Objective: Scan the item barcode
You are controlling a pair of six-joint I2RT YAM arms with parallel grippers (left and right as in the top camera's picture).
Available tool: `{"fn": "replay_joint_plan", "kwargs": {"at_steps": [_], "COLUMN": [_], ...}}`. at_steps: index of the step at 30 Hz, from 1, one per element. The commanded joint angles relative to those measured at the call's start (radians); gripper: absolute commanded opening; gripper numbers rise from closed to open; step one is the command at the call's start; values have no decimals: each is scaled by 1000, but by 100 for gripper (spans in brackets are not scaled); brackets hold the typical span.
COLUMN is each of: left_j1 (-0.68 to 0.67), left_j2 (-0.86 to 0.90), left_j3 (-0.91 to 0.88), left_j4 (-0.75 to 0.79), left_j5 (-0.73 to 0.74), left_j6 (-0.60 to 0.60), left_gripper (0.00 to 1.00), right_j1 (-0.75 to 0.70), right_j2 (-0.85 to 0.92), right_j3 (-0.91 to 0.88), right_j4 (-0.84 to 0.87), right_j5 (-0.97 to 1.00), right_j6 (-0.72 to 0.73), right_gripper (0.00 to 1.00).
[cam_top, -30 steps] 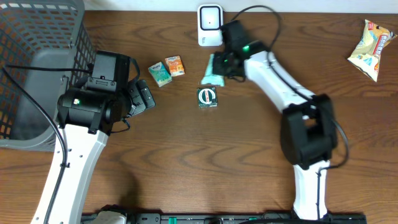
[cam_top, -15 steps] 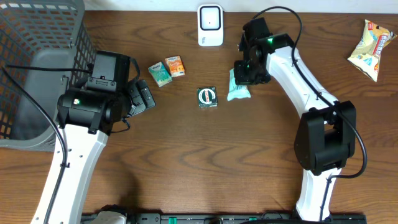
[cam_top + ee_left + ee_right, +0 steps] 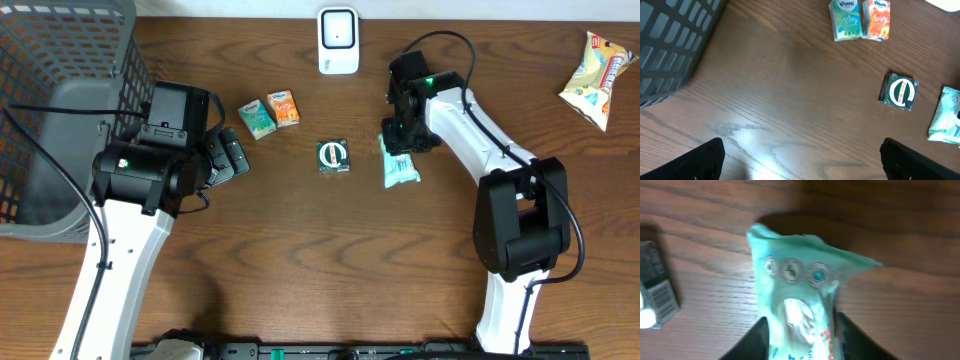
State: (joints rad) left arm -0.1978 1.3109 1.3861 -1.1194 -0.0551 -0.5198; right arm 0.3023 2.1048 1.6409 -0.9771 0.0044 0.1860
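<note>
1. While the teal packet point(image 3: 400, 168) lies on the tabletop point(image 3: 300, 250) right of centre, the right end effector point(image 3: 398, 145) straddles its upper end; whether it pinches, I cannot tell.
2. Spread wide and empty, the left end effector point(image 3: 802, 155) hangs left of centre.

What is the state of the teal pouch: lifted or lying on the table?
Lying on the table. Overhead, the teal pouch rests on it, its upper end at the right gripper.

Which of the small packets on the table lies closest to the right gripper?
The pale teal pouch, its end between the fingers of the right gripper. The dark round-logo packet, green Kleenex pack and orange Kleenex pack lie further left.
</note>
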Motion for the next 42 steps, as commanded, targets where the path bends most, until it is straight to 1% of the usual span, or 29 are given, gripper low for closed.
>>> {"fn": "replay_joint_plan", "kwargs": {"at_steps": [1, 8, 10, 15, 19, 22, 25, 26, 27, 31, 37, 42], "left_j1": [4, 4, 4, 4, 4, 4, 4, 4, 4, 4, 4, 4], "left_j2": [-3, -3, -3, -3, -3, -3, -3, -3, -3, -3, -3, -3], "left_j3": [3, 3, 3, 3, 3, 3, 3, 3, 3, 3, 3, 3], "left_j4": [-3, -3, -3, -3, -3, -3, -3, -3, -3, -3, -3, -3], "left_j5": [-10, -10, -10, -10, -10, -10, -10, -10, -10, -10, -10, -10], "left_j6": [-2, -2, -2, -2, -2, -2, -2, -2, -2, -2, -2, -2], "left_gripper": [97, 98, 98, 98, 98, 98, 98, 97, 98, 98, 98, 97], "right_j1": [3, 37, 61, 150, 211, 236, 232, 227, 214, 183, 176, 204], "right_j2": [2, -7, -7, -4, -3, 1, 2, 2, 2, 2, 2, 2], "right_j3": [27, 109, 113, 109, 105, 103, 103, 103, 103, 103, 87, 25], "right_j4": [-23, -92, -94, -109, -107, -107, -107, -107, -106, -108, -89, -28], "right_j5": [80, 81, 100, 268, 323, 373, 375, 376, 381, 375, 254, 282], "right_j6": [4, 23, 23, 23, 39, 88, 98, 98, 98, 98, 88, 79], "right_gripper": [43, 46, 49, 49, 50, 50, 50, 50, 54, 55, 51, 49]}}
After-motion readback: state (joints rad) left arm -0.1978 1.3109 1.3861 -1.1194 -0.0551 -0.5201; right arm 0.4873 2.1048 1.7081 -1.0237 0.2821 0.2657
